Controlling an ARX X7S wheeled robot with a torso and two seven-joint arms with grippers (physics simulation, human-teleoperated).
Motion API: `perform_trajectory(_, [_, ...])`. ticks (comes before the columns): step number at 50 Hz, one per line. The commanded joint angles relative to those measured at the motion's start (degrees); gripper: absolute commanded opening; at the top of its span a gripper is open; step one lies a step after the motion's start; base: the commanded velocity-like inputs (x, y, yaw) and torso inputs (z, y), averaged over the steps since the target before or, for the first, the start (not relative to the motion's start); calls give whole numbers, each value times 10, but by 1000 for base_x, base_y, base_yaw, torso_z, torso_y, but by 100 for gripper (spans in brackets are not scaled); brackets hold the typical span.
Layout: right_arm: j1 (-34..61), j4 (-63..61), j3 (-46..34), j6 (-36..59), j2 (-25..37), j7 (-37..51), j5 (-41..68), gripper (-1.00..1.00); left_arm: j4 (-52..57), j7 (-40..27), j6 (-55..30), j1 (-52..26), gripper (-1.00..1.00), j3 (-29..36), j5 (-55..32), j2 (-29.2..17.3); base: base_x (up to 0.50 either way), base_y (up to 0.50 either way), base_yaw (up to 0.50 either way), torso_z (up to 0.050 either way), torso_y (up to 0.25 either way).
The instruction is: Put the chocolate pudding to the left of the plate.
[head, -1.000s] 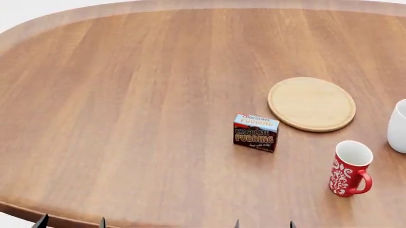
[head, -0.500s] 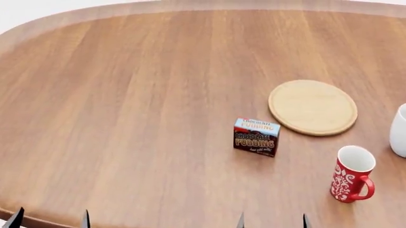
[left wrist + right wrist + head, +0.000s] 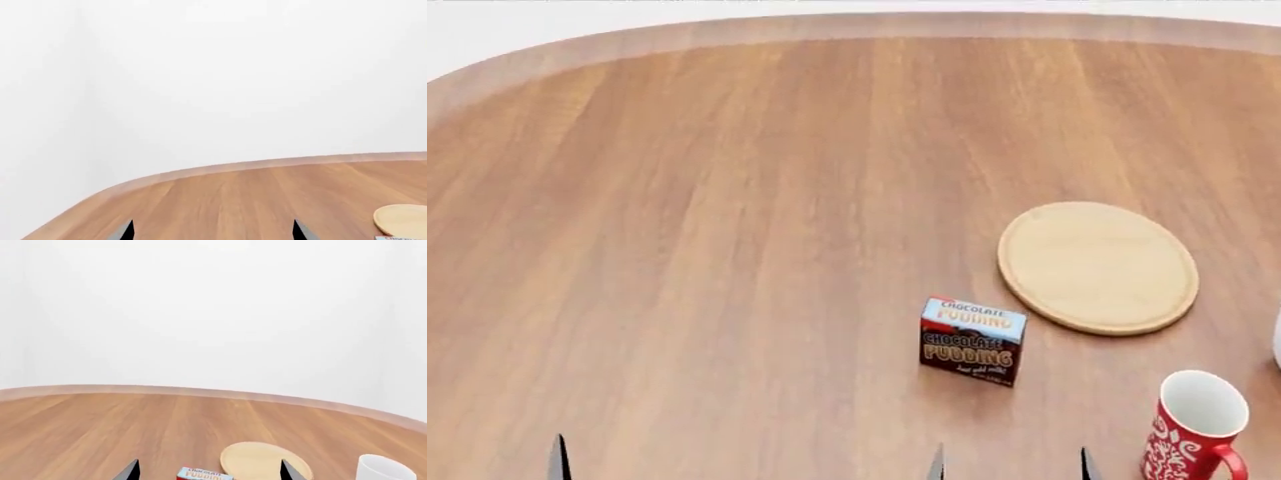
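Observation:
The chocolate pudding [image 3: 972,341] is a small brown carton with a light blue top, standing upright on the wooden table [image 3: 721,250]. It sits just left of and nearer than the round light-wooden plate [image 3: 1098,267]. At the near table edge, in front of the carton, my right gripper [image 3: 1010,465] is open and holds nothing. In the right wrist view the carton's top [image 3: 203,474] shows between the right gripper's [image 3: 210,472] tips, with the plate [image 3: 263,460] behind. Only one left fingertip [image 3: 558,458] shows in the head view. My left gripper [image 3: 213,232] is open over bare wood.
A red patterned mug [image 3: 1194,425] stands at the near right, right of the carton. A white mug [image 3: 383,467] stands further right, beside the plate. The left wrist view catches the plate's edge [image 3: 402,220] and the table's curved far rim [image 3: 200,170].
In the head view the carton, plate and red mug have slid lower in the picture. The right fingertips stand wider apart than before. One left fingertip has left the view.

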Motion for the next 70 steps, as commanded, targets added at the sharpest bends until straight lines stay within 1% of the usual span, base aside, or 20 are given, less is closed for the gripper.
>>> perform_trajectory(1, [0,-6,-5,9,5,3,2,100,8,-4,-1,2,100,3,-2,-5,320,0,0,0,0])
perform_trajectory(70, [7,-5,-30,10,32,34,12,100,10,-26,0,0,100,22,-4,-25,322,0,0,0,0])
